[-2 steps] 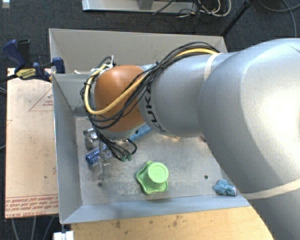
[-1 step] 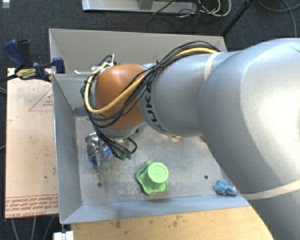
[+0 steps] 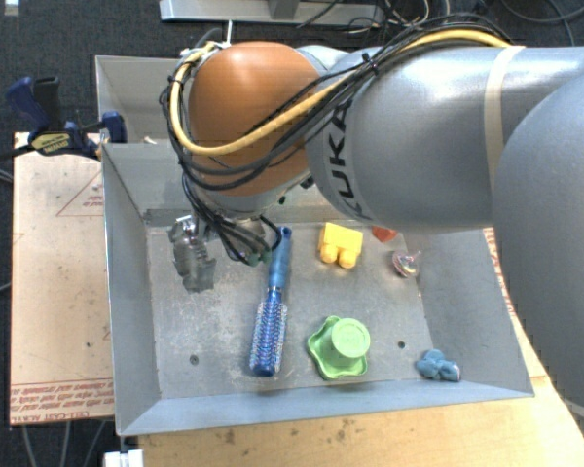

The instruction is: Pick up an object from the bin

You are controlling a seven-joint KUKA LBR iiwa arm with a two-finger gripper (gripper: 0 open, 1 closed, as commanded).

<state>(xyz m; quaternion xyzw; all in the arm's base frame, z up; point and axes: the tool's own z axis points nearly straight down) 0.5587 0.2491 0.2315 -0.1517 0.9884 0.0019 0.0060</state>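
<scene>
My gripper (image 3: pixel 196 266) hangs below the orange wrist cover over the left part of the bin floor, its grey fingers pointing down at bare metal. Nothing shows between them. A blue hairbrush (image 3: pixel 271 309) lies just to the right of the gripper, handle toward the back, bristle head toward the front. Further right sits a yellow block (image 3: pixel 339 244).
A green flower-shaped toy with a round cap (image 3: pixel 340 346) lies near the front wall. A small blue figure (image 3: pixel 437 366) rests in the front right corner. A small pinkish clear piece (image 3: pixel 405 264) and an orange bit (image 3: pixel 383 233) lie under the arm at the right.
</scene>
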